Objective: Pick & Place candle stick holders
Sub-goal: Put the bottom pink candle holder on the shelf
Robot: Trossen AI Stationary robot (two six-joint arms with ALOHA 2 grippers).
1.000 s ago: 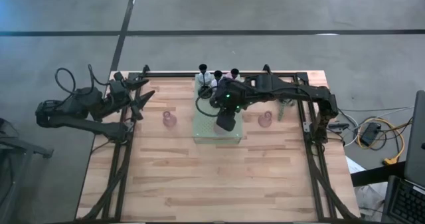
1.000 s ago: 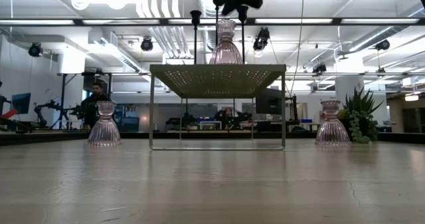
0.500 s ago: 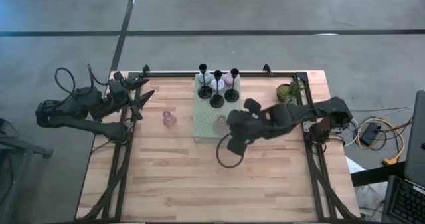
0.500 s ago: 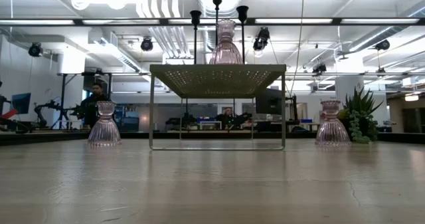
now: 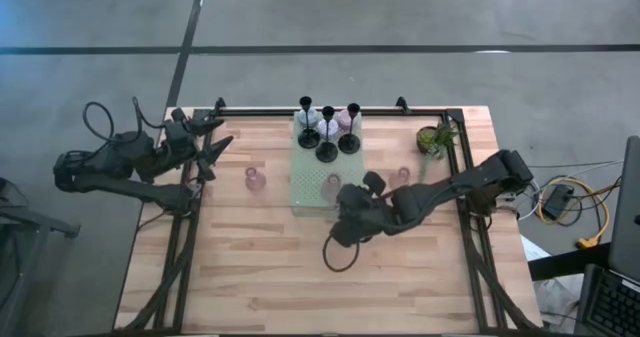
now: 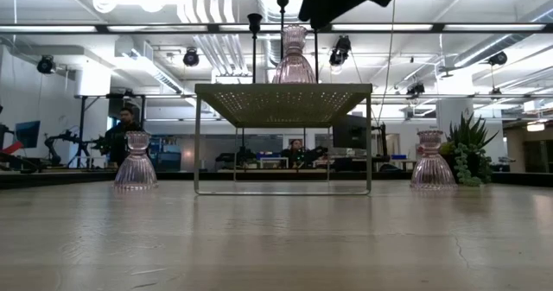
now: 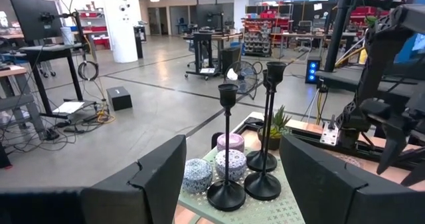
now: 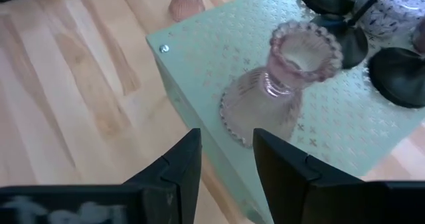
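A pale green perforated stand (image 5: pixel 312 182) is at the table's middle. On its far part are three black thin-stemmed candle stick holders (image 5: pixel 327 149) and pastel round ones (image 7: pixel 230 164). A pink glass holder (image 8: pixel 279 84) stands upright on its base near the stand's front edge. Two more pink holders stand on the table, one to the left (image 5: pixel 254 180) and one to the right (image 5: pixel 403 177). My right gripper (image 8: pixel 228 164) hovers in front of the stand, slanting down toward the pink holder, open with nothing between its fingers. My left gripper (image 7: pixel 232 177) waits open at the table's left edge.
A small green potted plant (image 5: pixel 436 137) stands at the far right. A loop of cable (image 5: pixel 335 254) hangs below my right arm, above the bare wood. In the low view the stand (image 6: pixel 283 97) shows as a raised shelf on thin legs. A person (image 6: pixel 125 131) is in the room beyond.
My right arm has swung from above the stand's far part toward the table's near edge and come down, its wrist rolling; the gripper now looks back at the pink holder, which stays where it was on the stand. Its finger gap is unchanged.
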